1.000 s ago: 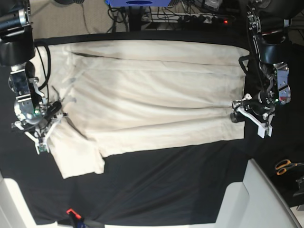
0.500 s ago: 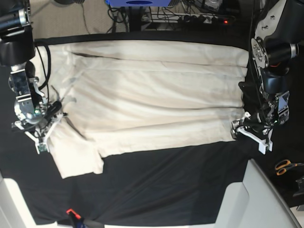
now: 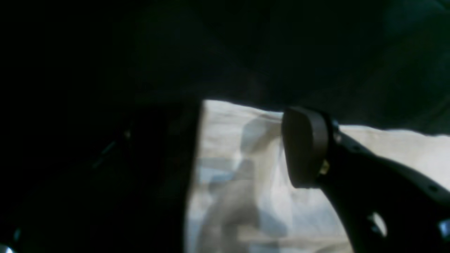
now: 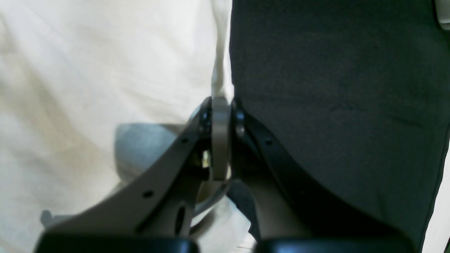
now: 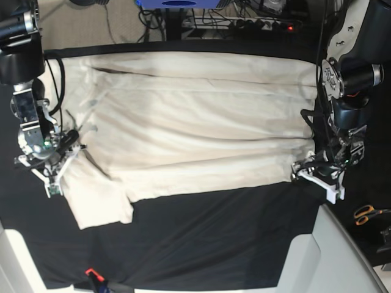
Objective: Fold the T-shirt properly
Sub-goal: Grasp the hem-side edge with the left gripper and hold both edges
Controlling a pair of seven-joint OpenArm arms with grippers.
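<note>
Cream T-shirt (image 5: 189,122) lies spread on a black-covered bench (image 5: 214,244). Right gripper (image 4: 220,116) pinches its edge; left gripper (image 5: 314,177) stands wide at the hem.

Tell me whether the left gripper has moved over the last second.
Yes. The left gripper has moved down the base view, toward the scissors and the T-shirt's lower hem corner.

Bare black cloth (image 5: 201,238) below the T-shirt (image 5: 195,122) is open; scissors (image 5: 368,213) lie far right
</note>
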